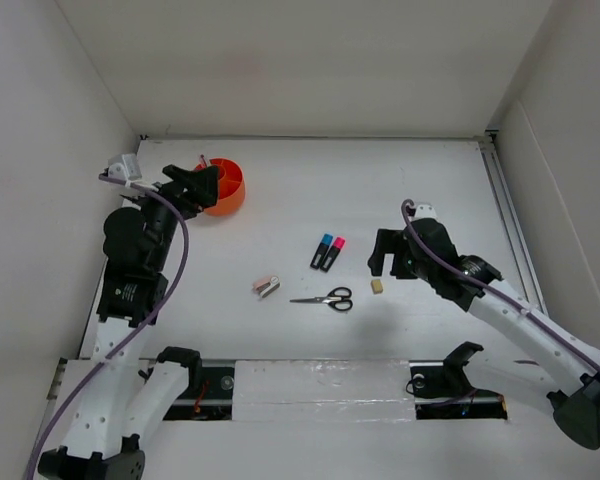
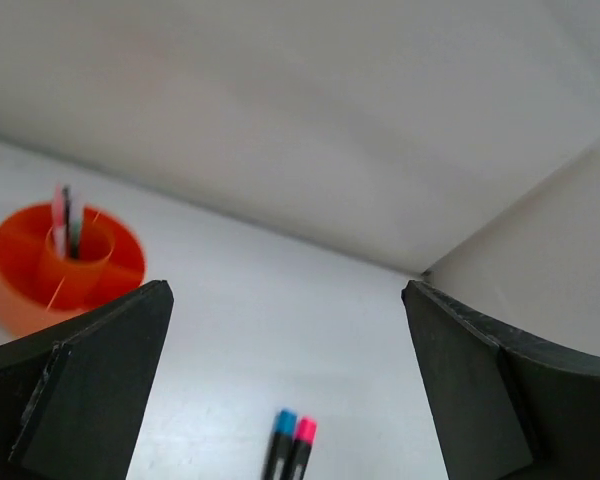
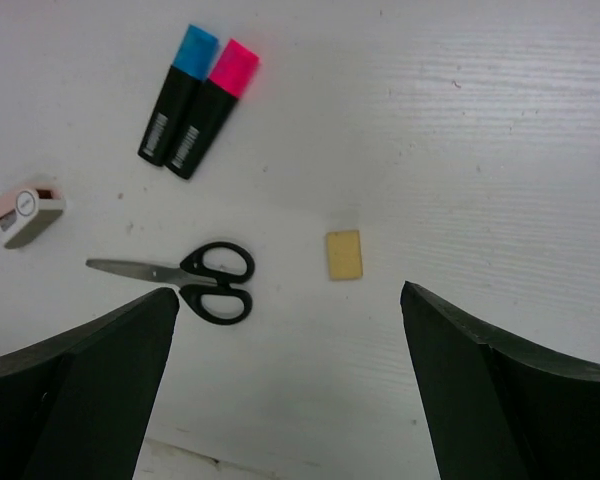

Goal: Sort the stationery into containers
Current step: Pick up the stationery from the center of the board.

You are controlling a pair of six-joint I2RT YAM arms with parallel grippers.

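Right pincer (image 3: 285,292) hovered released near the tan eraser (image 3: 344,254); it wanted a straight drop, jaws straddling the eraser, clear of the scissors (image 3: 192,280).

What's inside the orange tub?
Inside the orange tub, two pens stand in the middle cup: a red pen and a dark pen. The visible outer sections look bare. A finger of the left end effector hides part of its near side.

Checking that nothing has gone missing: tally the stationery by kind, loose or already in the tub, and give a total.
Highlighters: 2, blue-capped highlighter and pink-capped highlighter
Scissors: 1
Eraser: 1
Stapler: 1
Pens: 2, red pen and dark pen, both standing in the orange tub
Total: 7
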